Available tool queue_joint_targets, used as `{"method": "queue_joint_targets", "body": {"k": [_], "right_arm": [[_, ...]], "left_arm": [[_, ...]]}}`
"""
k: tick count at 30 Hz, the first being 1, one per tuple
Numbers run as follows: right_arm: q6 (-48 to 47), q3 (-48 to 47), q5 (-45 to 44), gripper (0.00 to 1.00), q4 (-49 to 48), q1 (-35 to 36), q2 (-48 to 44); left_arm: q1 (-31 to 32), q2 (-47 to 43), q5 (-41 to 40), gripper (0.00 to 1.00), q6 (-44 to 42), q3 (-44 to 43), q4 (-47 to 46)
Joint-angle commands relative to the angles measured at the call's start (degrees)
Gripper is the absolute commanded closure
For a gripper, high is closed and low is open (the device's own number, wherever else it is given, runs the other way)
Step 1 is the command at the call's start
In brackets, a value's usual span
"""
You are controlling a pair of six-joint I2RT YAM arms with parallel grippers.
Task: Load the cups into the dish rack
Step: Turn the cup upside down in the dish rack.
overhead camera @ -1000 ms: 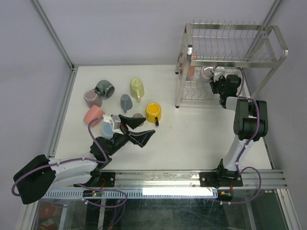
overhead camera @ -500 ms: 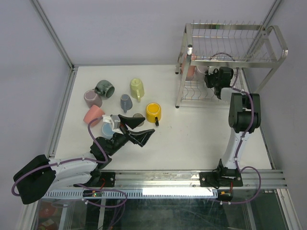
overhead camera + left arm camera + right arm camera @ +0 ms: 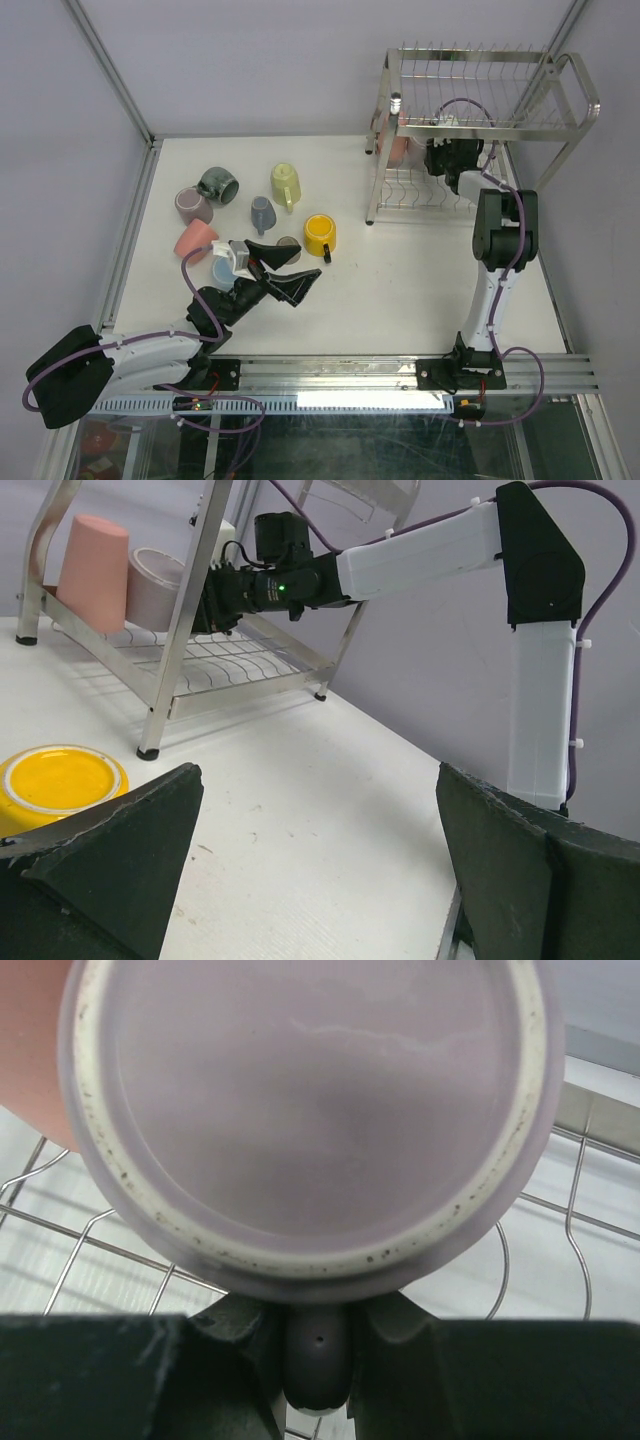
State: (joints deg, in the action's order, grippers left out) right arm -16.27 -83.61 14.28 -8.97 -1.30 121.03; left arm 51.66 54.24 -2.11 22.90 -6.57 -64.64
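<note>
My right gripper (image 3: 438,158) is inside the lower shelf of the chrome dish rack (image 3: 480,112), shut on the handle (image 3: 317,1360) of a mauve cup (image 3: 300,1090) whose base faces the wrist camera. That mauve cup (image 3: 152,585) lies right beside a salmon pink cup (image 3: 92,560) on the wavy wires. My left gripper (image 3: 308,265) hovers wide open over the table, nothing between its fingers (image 3: 120,850), just left of a yellow cup (image 3: 319,235). Several more cups lie at the table's left: dark grey-green (image 3: 217,184), pale yellow-green (image 3: 285,183), mauve (image 3: 193,205), pink (image 3: 195,240).
A grey-blue cup (image 3: 262,212), a taupe one (image 3: 288,243) and a light blue one (image 3: 224,272) sit close under my left arm. The rack's upright posts (image 3: 180,630) stand between the table's middle and the shelf. Walls enclose the table on the left and back.
My right arm has swung left and pushed further into the rack's lower shelf, carrying the mauve cup up beside the pink one. The left arm has not moved.
</note>
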Motion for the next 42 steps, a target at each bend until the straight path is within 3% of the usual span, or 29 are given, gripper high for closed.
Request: {"method": "queue_joint_targets", "body": {"k": [1,6,12,17,24,42], "right_arm": [[1.22,-6.54,-0.08,0.97,-6.45,0.96,0.02],[1.89,-8.62,-0.55,0.93,-5.32,1.18,1.23],[2.60,-11.53,-1.02,0.82,-3.86,1.16,2.72],[3.42,-11.28,-0.29,0.63,-3.46,1.17,2.10],[3.03,-7.56,1.12,0.49,-5.12,1.08,-1.18],[3.00,-1.88,0.45,0.50,-5.19,-0.87,-4.60]], "left_arm": [[-0.51,-0.88,-1.23,0.01,-1.32,0.28,-1.45],[-0.48,-0.98,-1.23,0.01,-1.11,0.48,-1.50],[-0.51,-0.98,-1.15,0.01,-1.01,0.16,-1.28],[-0.46,-0.72,-0.96,0.01,-0.77,-0.11,-1.28],[-0.48,-0.62,-0.61,0.01,-0.77,-0.37,-1.11],[-0.50,-1.90,-0.08,0.01,0.02,0.19,-0.37]]}}
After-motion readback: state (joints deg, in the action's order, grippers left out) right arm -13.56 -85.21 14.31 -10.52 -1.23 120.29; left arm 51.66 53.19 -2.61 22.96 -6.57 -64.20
